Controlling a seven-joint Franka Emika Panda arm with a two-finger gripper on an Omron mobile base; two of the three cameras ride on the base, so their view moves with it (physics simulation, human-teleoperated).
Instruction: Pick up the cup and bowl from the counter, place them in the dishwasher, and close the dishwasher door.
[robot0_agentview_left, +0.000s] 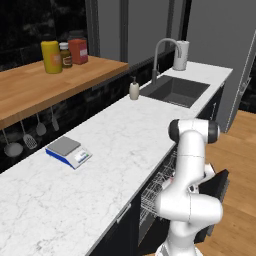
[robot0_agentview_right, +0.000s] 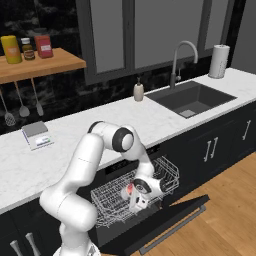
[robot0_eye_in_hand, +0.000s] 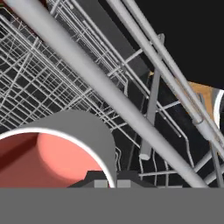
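From the left base view we see the long white marble desk (robot0_agentview_left: 125, 135) bare of cup or bowl, and the silver wire rack (robot0_agentview_left: 159, 187) of the black-fronted dishwasher (robot0_agentview_left: 150, 220) pulled out below its edge, with the arm reaching down in front of it.

From the right base view we find the jaws (robot0_agentview_right: 137, 200) low over the rack, above the flat black dishwasher door (robot0_agentview_right: 165, 220), which lies folded down. A small pink-red spot just beside the jaws is the cup (robot0_agentview_right: 130, 189), inside the rack.

In the hand view, the small short white cup with its pink-red inside (robot0_eye_in_hand: 57, 157) sits right against the jaws, mouth toward us, its thin rim between the dark tips. We judge the jaws closed on that rim. The cup looks light, rigid and smooth-glazed, so it could slip or chip against the wires; the rim wall is the sensible place to hold it. We cannot make out the bowl for certain.
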